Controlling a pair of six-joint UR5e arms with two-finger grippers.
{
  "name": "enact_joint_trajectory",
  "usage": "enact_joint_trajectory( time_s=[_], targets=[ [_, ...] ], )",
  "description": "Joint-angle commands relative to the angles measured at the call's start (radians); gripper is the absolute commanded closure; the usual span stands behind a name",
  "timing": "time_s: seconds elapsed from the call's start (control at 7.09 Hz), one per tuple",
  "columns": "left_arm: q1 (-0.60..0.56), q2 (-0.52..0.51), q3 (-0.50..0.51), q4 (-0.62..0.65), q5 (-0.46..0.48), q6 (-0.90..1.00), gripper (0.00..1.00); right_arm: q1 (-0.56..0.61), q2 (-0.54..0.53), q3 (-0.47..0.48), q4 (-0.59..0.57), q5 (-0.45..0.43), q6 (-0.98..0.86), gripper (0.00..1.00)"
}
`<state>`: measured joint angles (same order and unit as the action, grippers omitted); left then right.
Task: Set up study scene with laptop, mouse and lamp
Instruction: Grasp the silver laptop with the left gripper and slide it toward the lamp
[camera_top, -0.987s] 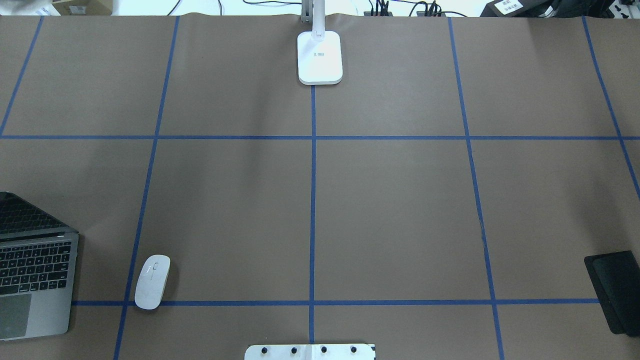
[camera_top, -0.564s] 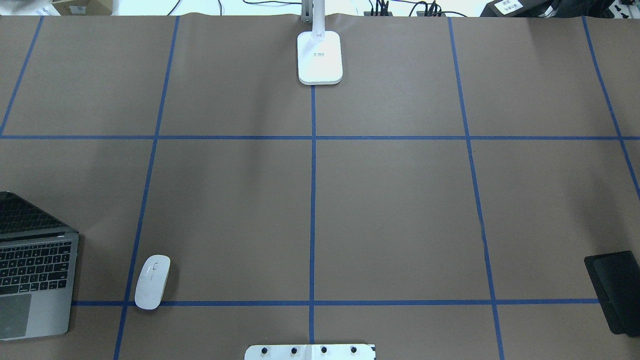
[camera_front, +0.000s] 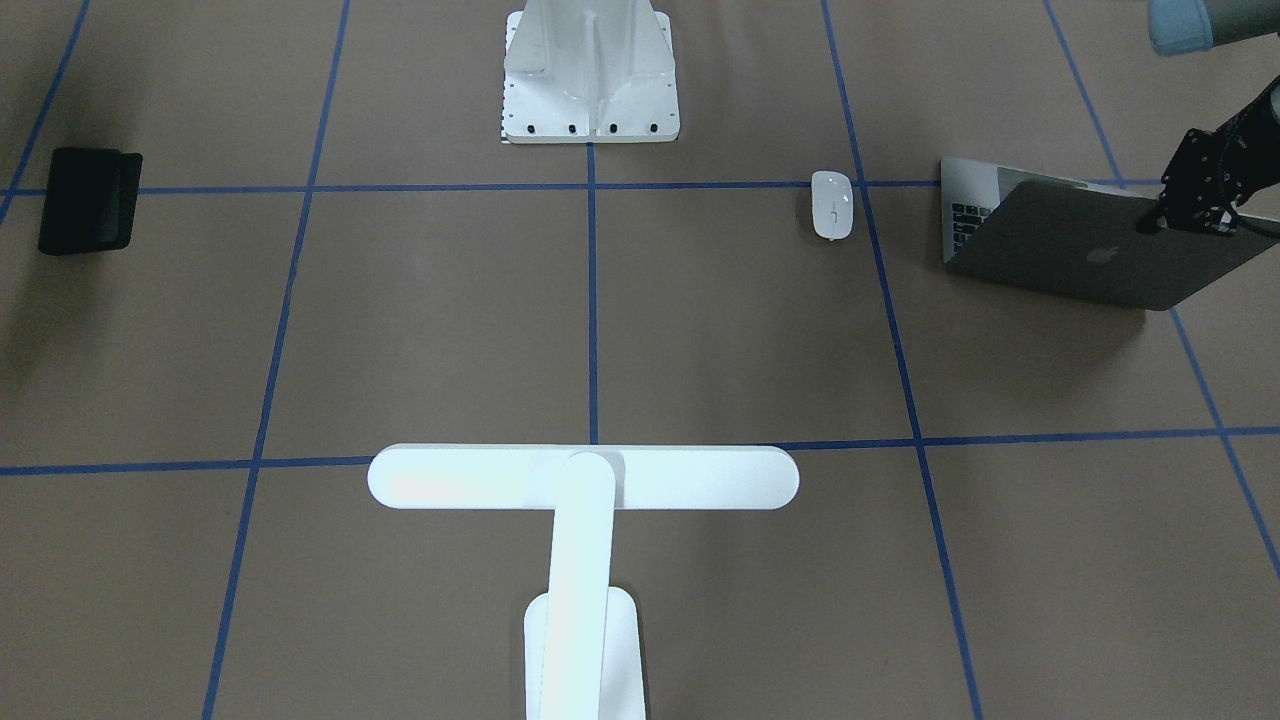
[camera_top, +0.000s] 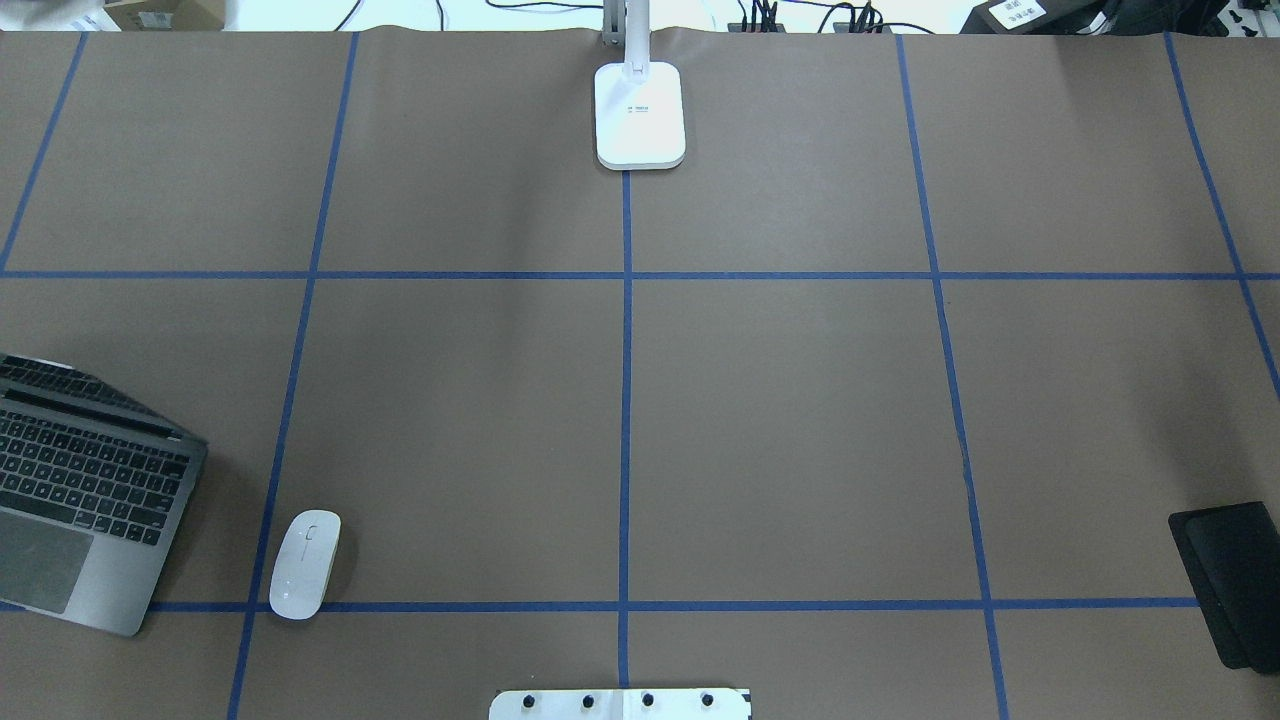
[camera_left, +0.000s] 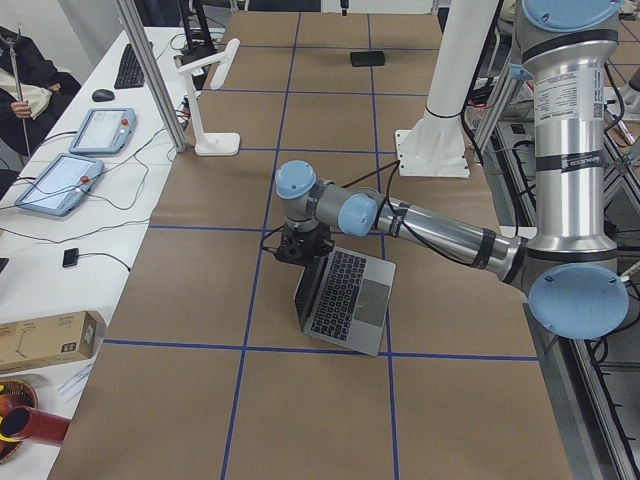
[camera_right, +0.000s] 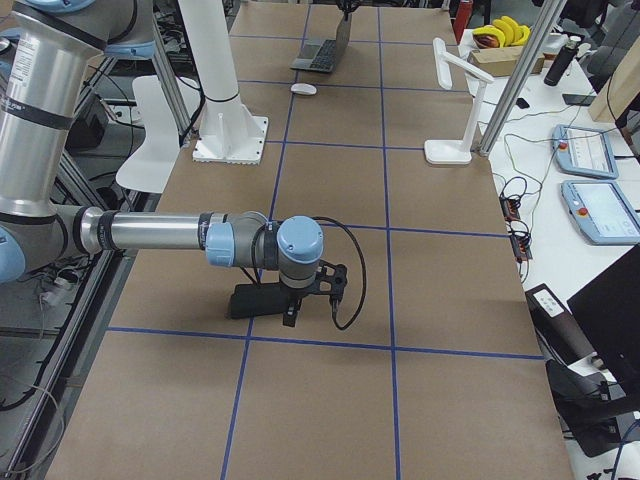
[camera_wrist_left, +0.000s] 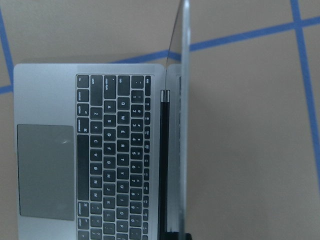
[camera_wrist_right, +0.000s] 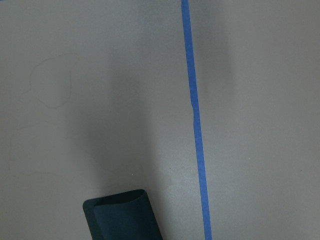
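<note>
Left gripper (camera_front: 1170, 212), jaws clamped on the thin grey metal laptop (camera_front: 1090, 250) lid, should drag slowly toward overhead three o'clock; for the right gripper (camera_right: 290, 315), its jaws are wide open.

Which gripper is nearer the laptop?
Left. The left gripper holds the laptop by its lid edge; the right gripper hangs far off, over the black mat.

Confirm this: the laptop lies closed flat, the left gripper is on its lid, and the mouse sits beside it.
Not quite. The laptop is open, not closed: the left wrist view shows its keyboard and trackpad with the lid raised. The rest holds: the left gripper is on its lid, and the mouse sits beside it.
</note>
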<state>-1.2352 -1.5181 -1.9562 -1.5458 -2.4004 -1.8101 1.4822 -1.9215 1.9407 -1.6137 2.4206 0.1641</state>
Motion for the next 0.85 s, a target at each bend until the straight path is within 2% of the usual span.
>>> enact_joint_trajectory(
  time_s=[0.0, 0.28, 0.56, 0.7],
  targets=[
    [0.0, -0.201, 0.042, 0.168, -0.006, -0.002, 1.0, 0.001, -0.007, 0.011, 0.0, 0.0, 0.0, 0.0],
    [0.0, -0.339, 0.077, 0.245, -0.055, -0.027, 1.0, 0.001, -0.007, 0.017, 0.0, -0.001, 0.0, 0.0],
    [0.058, -0.46, 0.121, 0.242, -0.054, -0.167, 1.0, 0.001, -0.007, 0.015, 0.0, -0.005, -0.001, 0.0],
    [0.1, -0.541, 0.175, 0.24, -0.049, -0.237, 1.0, 0.001, -0.007, 0.015, 0.0, -0.008, -0.001, 0.0]
  ],
)
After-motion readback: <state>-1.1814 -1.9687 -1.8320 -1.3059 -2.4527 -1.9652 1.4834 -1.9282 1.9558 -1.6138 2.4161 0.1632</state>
